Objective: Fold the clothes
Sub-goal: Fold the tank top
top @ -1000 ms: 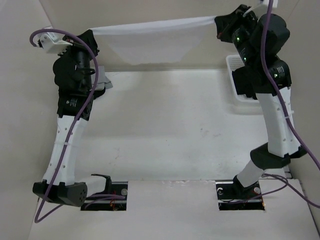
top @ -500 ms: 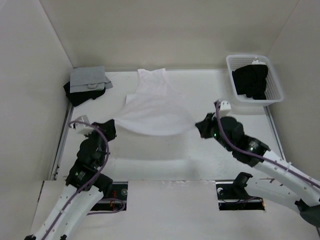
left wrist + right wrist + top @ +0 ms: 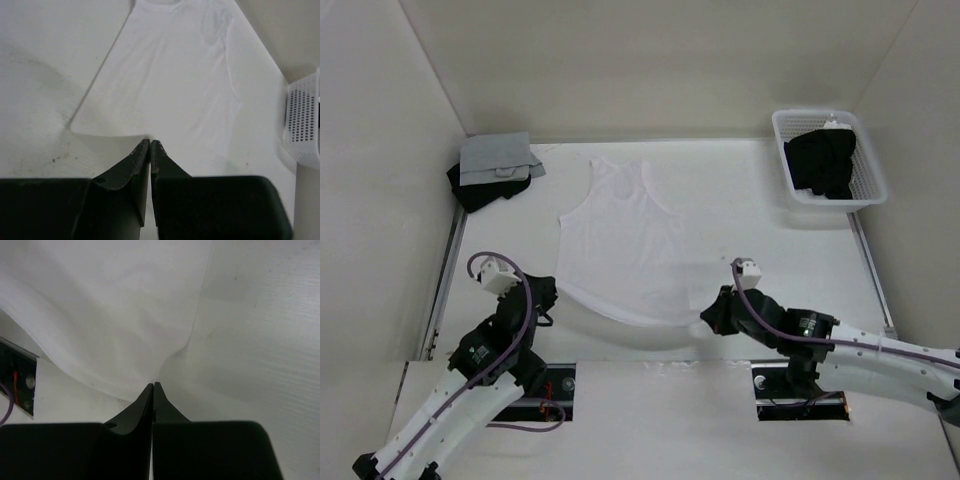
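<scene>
The top camera looks steeply down from high at the near edge over the whole desk (image 3: 740, 220). The wrist cameras sit close behind the left hand (image 3: 150, 142) and right hand (image 3: 153, 385), low over the white garment (image 3: 625, 240), seen in all three.

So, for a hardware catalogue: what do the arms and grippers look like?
The left arm and right arm have white shells, black joints and purple cables. The left gripper and right gripper each have two black, tapered fingers.

White plastic basket (image 3: 820, 204), perforated walls, far right corner of the table (image 3: 740, 220): holds black garments (image 3: 823, 160) in a heap. Light grey cloth (image 3: 495, 157), folded, far left corner, lying on a black garment (image 3: 478, 190).
</scene>
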### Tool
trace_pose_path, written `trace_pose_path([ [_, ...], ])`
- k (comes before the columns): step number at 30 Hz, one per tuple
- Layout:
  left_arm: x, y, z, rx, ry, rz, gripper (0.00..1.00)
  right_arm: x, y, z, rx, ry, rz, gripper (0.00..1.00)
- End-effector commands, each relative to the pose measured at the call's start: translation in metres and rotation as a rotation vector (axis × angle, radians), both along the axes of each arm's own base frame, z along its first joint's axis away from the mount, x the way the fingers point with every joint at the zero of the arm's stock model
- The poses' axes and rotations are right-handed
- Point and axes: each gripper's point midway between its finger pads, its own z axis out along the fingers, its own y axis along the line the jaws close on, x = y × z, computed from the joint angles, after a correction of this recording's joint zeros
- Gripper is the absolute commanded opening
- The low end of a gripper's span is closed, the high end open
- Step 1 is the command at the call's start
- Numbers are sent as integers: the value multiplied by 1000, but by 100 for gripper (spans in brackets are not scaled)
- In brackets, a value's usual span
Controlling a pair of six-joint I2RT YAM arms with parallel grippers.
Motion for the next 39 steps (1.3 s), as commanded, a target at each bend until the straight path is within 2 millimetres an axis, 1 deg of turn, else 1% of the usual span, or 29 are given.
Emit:
trace_pose_path([
  [1,18,18,51,-34,-130,144,3,40,13,64,111,-116,-73,1],
  [2,25,22,62,-15,-159,172,3,51,14,73,112,-137,-77,2],
  [3,32,24,70,3,-182,196,3,67,14,82,107,-161,-82,2],
  [4,43,25,80,24,-206,219,3,86,15,91,101,-180,-90,1],
  [6,69,18,99,35,-248,229,3,125,14,109,106,-214,-115,1],
  [7,84,13,107,30,-263,220,3,141,13,114,103,-229,-126,1],
  [8,99,8,114,23,-272,211,3,162,9,121,101,-237,-151,1],
  [10,131,8,120,16,-272,219,3,196,7,136,109,-264,-172,2],
  [11,147,8,120,11,-267,221,3,214,9,141,113,-267,-178,2],
  [12,164,13,121,11,-264,236,3,231,10,144,111,-270,-178,2],
  [14,196,23,114,6,-245,274,3,265,14,147,112,-269,-180,2],
  [16,229,33,108,15,-231,310,3,299,19,143,112,-251,-184,2],
  [19,282,36,92,55,-195,308,4,349,26,136,112,-236,-189,1],
  [21,315,36,81,77,-171,295,4,380,30,134,118,-236,-192,1],
  [24,357,42,64,102,-146,301,4,425,29,122,117,-220,-208,1],
  [25,366,42,59,106,-138,298,4,439,28,116,113,-214,-212,1],
  [27,390,43,47,117,-125,288,5,461,25,106,105,-201,-227,1],
  [29,410,45,35,124,-115,283,8,482,18,94,102,-194,-256,2],
  [30,419,44,29,125,-109,276,13,491,16,90,104,-196,-272,4],
  [31,425,44,24,124,-101,264,20,498,14,88,111,-200,-288,10],
  [33,432,42,22,122,-97,236,36,509,15,86,125,-212,-307,31],
  [34,430,39,28,118,-107,220,43,509,17,88,126,-216,-305,39],
  [35,424,37,36,117,-121,207,48,507,16,92,126,-222,-307,44],
  [36,416,35,47,125,-142,199,51,503,14,97,124,-225,-309,47],
  [37,404,30,56,136,-160,183,51,494,16,101,116,-228,-304,48],
  [38,388,21,64,142,-180,163,51,482,20,105,101,-233,-288,48],
  [39,369,9,66,147,-192,140,51,468,22,104,82,-234,-281,48],
])
